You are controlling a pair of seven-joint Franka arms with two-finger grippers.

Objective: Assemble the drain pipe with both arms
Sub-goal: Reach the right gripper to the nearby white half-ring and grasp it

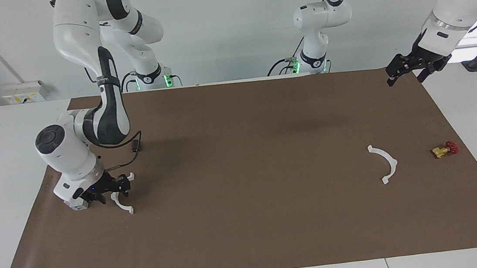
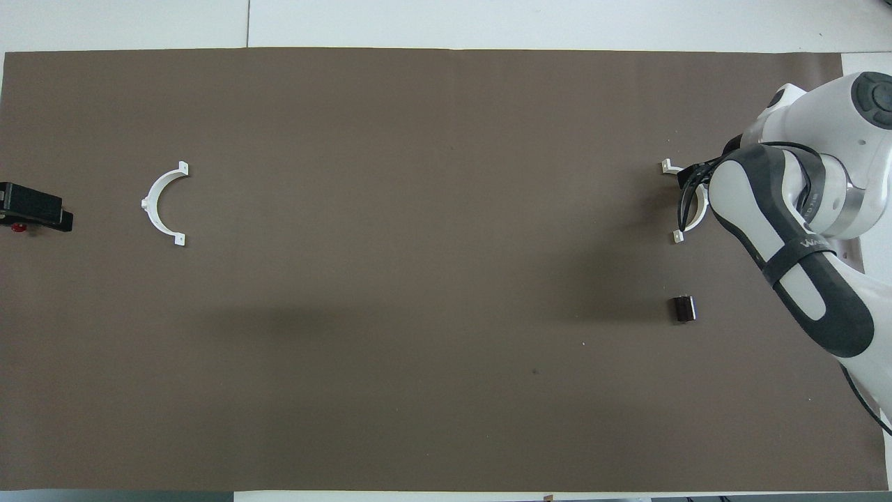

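The right gripper [image 1: 106, 194] sits low over one half-ring [image 1: 119, 200] at the right arm's end, partly hiding it (whether it grips cannot be told). The other half-ring [image 1: 385, 163] lies well apart. The left gripper [image 1: 407, 70] waits, jaws spread. Arm lettering unreadable.

We cannot see the middle of the white half-ring [image 1: 128, 209] under the right gripper [image 1: 110, 193], nor most of the grey block [image 1: 74, 205] beside it. The left gripper [image 2: 33, 209] is cut by the overhead view's edge.
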